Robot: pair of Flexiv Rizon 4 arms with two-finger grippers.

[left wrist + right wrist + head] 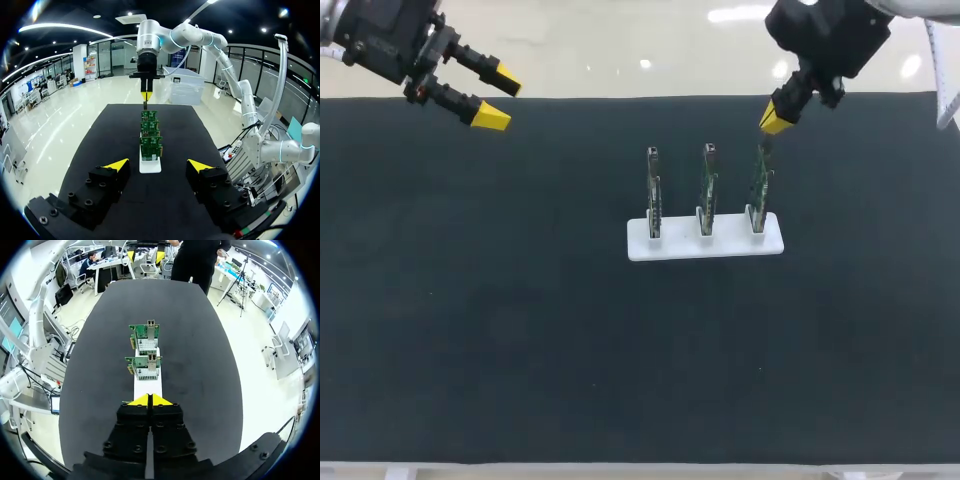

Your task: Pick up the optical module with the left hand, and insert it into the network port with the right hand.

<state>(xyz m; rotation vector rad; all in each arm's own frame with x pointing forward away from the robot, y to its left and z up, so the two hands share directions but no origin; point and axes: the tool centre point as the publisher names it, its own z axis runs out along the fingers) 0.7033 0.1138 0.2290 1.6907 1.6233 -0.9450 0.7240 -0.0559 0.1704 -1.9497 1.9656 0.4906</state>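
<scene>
The task is at the insertion step, handled by the right arm. The right gripper [777, 120] hangs at the far right of the table [520, 320], directly over the right board [758, 185] of three that stand upright in a white base [720, 246]. Its fingers are pressed together, yellow tips meeting. From its own wrist view I cannot tell whether anything thin is pinched between them. In the left wrist view a small dark piece [145, 104] shows just under those tips, at the top edge of the right board. I take that to be the module, at or in the port, though it is too small to be sure how deep it sits.

The left gripper [500, 98] is wide open and empty, at the far left, well apart from the boards.

The middle board [708, 185] and left board [653, 190] each show a bare metal port [709, 152] at the top.

If the module is not fully seated, the next move calls for a straight push down along the port's axis, without tilting the board in its slot. Then the fingers should open and lift clear.
</scene>
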